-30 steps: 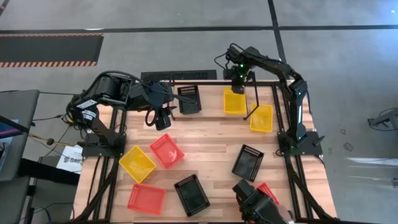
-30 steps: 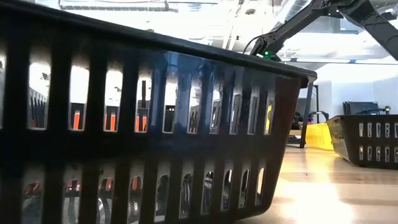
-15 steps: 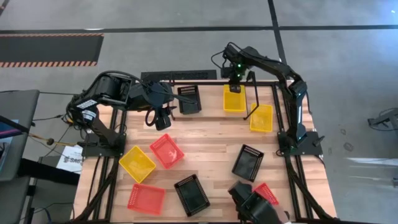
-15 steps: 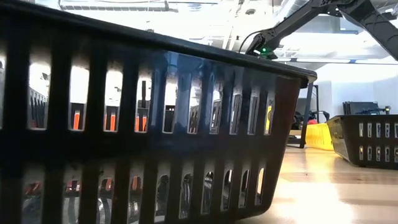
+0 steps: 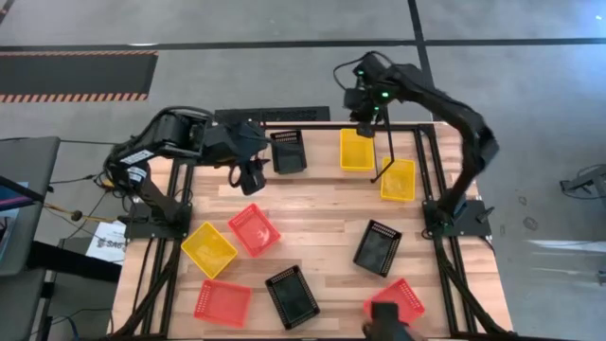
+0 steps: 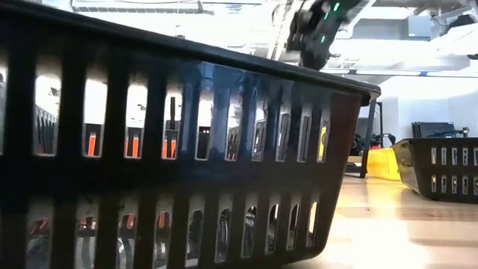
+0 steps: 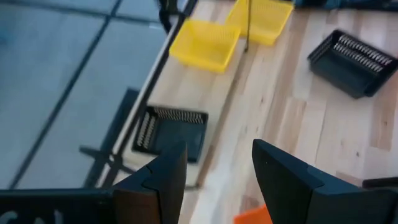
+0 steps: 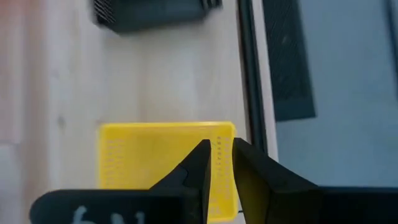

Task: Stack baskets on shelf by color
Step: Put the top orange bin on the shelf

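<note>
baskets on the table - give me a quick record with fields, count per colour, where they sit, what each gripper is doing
yellow baskets: three; one at the far edge, one beside it to the right, one near left
red baskets: three;
black baskets: three; far edge
stacked: none, all lie singly
left gripper: open, empty, above bare table near the far black basket
right gripper: empty, raised above the far yellow basket, fingers slightly apart
</note>
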Tool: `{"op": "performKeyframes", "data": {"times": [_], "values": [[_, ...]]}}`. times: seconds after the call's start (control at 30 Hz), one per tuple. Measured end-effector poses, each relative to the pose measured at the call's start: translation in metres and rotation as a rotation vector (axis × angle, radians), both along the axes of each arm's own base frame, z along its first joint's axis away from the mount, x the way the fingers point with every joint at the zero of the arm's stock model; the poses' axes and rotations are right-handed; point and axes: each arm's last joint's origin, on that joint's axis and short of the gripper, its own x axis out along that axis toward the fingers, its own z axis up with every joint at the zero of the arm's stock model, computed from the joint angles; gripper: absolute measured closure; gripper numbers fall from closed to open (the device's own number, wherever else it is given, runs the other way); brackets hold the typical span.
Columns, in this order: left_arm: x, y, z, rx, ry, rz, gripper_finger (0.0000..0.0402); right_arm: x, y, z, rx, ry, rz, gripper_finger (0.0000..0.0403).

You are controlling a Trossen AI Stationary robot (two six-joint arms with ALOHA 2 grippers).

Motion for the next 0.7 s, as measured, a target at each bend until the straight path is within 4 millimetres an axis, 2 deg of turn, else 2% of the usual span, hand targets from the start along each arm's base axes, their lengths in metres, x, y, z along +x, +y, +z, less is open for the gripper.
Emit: {"op": "performKeyframes", "data": {"times": [0.17,0.37,0.53,0.7], "values": [[0.001,0.009,-0.028,-0.037,0.094,0.092,0.0231,-0.031,0.052,0.055,-0.075,-0.145,0.006,0.0315],[-0.025,0.016,-0.074,-0.136,0.18,0.338,0.0231,-0.078,0.108,0.103,-0.123,-0.344,-0.01,0.0314],[-0.059,0.014,-0.108,-0.212,0.203,0.513,0.0231,-0.108,0.139,0.124,-0.128,-0.478,-0.02,0.0314],[-0.073,0.01,-0.145,-0.354,0.188,0.535,0.0231,-0.115,0.151,0.13,-0.09,-0.539,-0.029,0.0314]]}}
